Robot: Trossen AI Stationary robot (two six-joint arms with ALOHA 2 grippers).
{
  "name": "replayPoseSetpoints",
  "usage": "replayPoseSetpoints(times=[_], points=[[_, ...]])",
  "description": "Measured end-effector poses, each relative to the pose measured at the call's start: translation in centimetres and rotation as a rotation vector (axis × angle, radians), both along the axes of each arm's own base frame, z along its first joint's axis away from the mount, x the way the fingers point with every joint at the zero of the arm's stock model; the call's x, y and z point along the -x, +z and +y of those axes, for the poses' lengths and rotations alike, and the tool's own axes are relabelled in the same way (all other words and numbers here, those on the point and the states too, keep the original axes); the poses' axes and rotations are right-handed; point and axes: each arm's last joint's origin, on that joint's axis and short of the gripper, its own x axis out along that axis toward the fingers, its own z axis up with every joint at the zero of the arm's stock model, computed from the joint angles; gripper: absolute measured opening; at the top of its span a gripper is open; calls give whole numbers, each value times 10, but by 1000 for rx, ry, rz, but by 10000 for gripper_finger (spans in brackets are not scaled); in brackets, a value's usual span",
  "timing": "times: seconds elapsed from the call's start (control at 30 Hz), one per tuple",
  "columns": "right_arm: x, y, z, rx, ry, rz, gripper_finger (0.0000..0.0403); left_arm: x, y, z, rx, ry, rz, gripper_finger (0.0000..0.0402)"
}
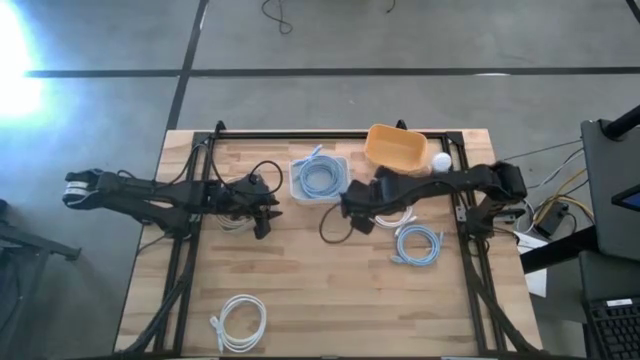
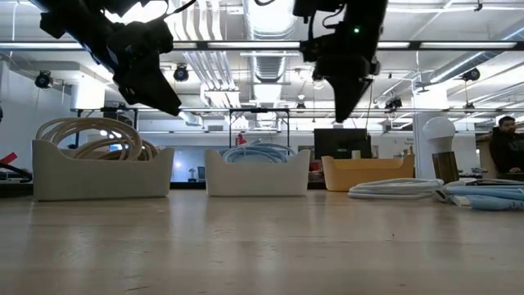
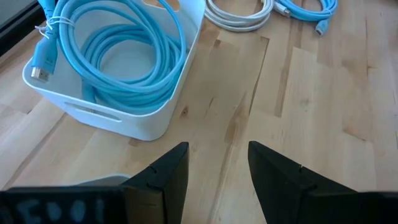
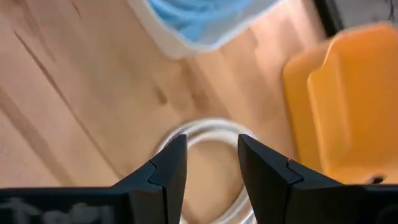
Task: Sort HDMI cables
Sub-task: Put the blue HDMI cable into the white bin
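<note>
left gripper (image 1: 268,222) hangs above the table to the left of the white bin (image 1: 297,187), fingers apart with nothing between them; bare wood shows in the gap in its wrist view. under and just behind it a beige cable coil (image 1: 232,224) sits in a pale bin, mostly hidden by the arm. ahead of it, the white bin holds a light blue coil (image 3: 118,53), already sorted by the look of it. a white coil (image 1: 240,322) lies loose on the table well off toward the near edge, far from either gripper. right gripper (image 1: 350,208) is lifted off the table just right of the white bin, fingers moderately parted and empty; its wrist view shows another white coil (image 4: 208,134) directly beneath and between the finger line, not yet touched. orange bin (image 1: 396,146) stands empty just beyond that gripper. a loose blue coil (image 1: 418,244) lies near it on the other side. step in hand, as i read it: right arm passing over the white coil under it, on its way to the loose blue coil. next move calls for moving on to the blue coil and a descent there, one finger inside the loop and one outside, closing on the bundle, then a short carry, likely to the orange bin.
</note>
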Motion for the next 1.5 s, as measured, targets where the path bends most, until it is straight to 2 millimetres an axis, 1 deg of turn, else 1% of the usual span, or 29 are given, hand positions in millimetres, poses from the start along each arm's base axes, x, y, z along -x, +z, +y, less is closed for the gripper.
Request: replayPoseSetpoints(times=[0.1,0.2,0.33,0.47,0.57,0.7,0.8,0.87,0.93,1.13,1.27,1.4,1.5], points=[[6,-9,11,-34,-61,8,138,-1,0,0,0,0,-10,170],[12,-17,21,-134,-133,27,141,-1,2,0,0,0,-27,170],[23,-28,32,-153,-214,67,139,-2,2,0,-2,-1,-35,170],[37,-37,44,-183,-357,109,134,-2,3,0,-3,-2,-37,170],[47,-45,57,-225,-441,126,135,-2,3,0,-3,-2,-37,170],[57,-53,75,-324,-547,173,132,-2,3,0,-3,-2,-37,170],[63,-59,82,-336,-660,172,128,-2,2,0,-3,-2,-36,170],[67,-63,85,-323,-739,154,126,-2,2,0,-5,-3,-36,170],[68,-68,86,-330,-775,129,123,-2,2,0,-10,-7,-33,170],[63,-87,87,-414,-741,37,112,-2,2,0,-27,-19,-29,170],[68,-97,85,-410,-760,35,103,-2,2,0,-26,-19,-29,170],[72,-100,84,-396,-810,36,95,-2,2,0,-25,-19,-29,170],[68,-97,85,-406,-774,31,88,-2,2,0,-20,-15,-30,170]])
